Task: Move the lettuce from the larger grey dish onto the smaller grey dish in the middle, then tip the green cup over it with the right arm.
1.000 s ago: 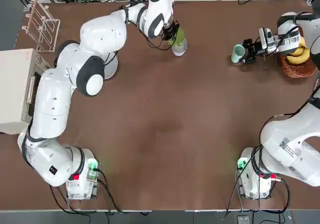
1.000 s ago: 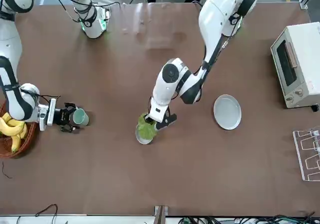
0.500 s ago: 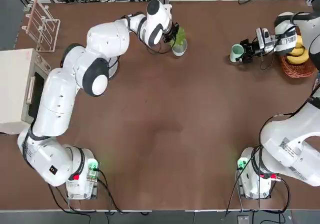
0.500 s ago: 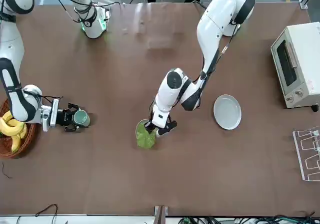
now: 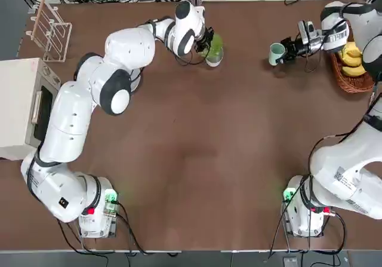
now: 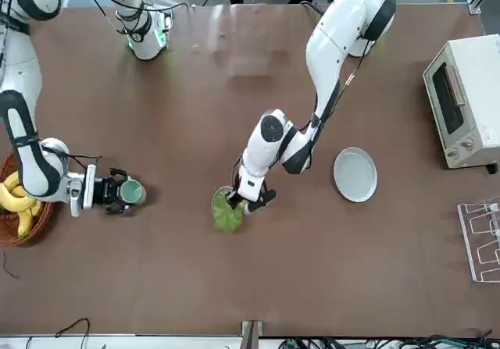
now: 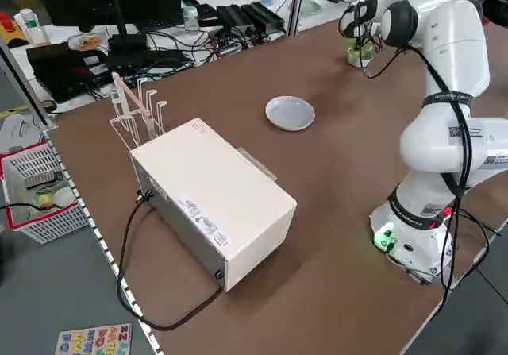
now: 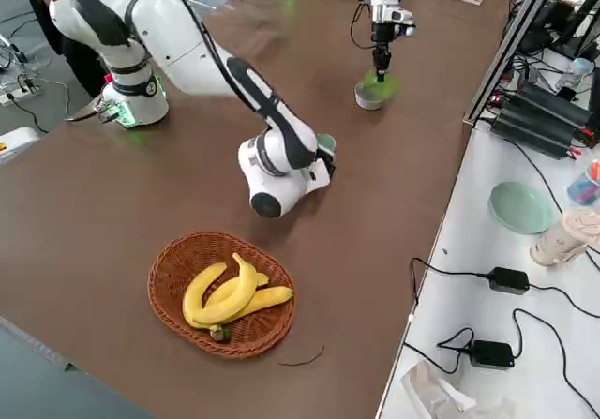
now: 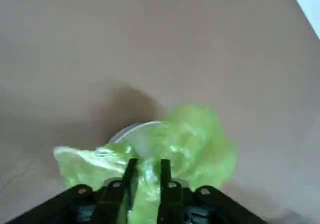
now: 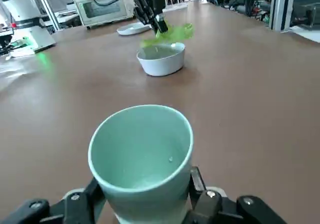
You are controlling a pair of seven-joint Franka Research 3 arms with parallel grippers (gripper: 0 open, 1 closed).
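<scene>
The lettuce [image 9: 195, 134] hangs just above the smaller grey dish [image 10: 161, 58], with my left gripper [image 9: 147, 166] starting to open around its leaves. From overhead the lettuce [image 5: 213, 42] covers most of that dish [image 5: 215, 58] at the table's far middle, and the left gripper [image 5: 207, 40] sits beside it. The larger grey dish [image 6: 355, 174] lies bare to the robot's left; the left arm hides most of it in the top view. My right gripper [image 5: 285, 48] is shut on the green cup [image 5: 276, 53], holding it upright off to the right of the small dish. The cup [image 10: 142, 154] looks hollow inside.
A wicker basket of bananas [image 5: 352, 64] stands at the far right edge, close to the right gripper. A white toaster oven [image 5: 21, 109] and a wire rack [image 5: 51, 28] occupy the left side. The arms' bases [image 5: 95, 210] stand at the near edge.
The right gripper has carried the green cup away from the banana basket, towards the small dish and the table's far edge. The left arm's wrist has shifted slightly, still holding the lettuce over the dish.
</scene>
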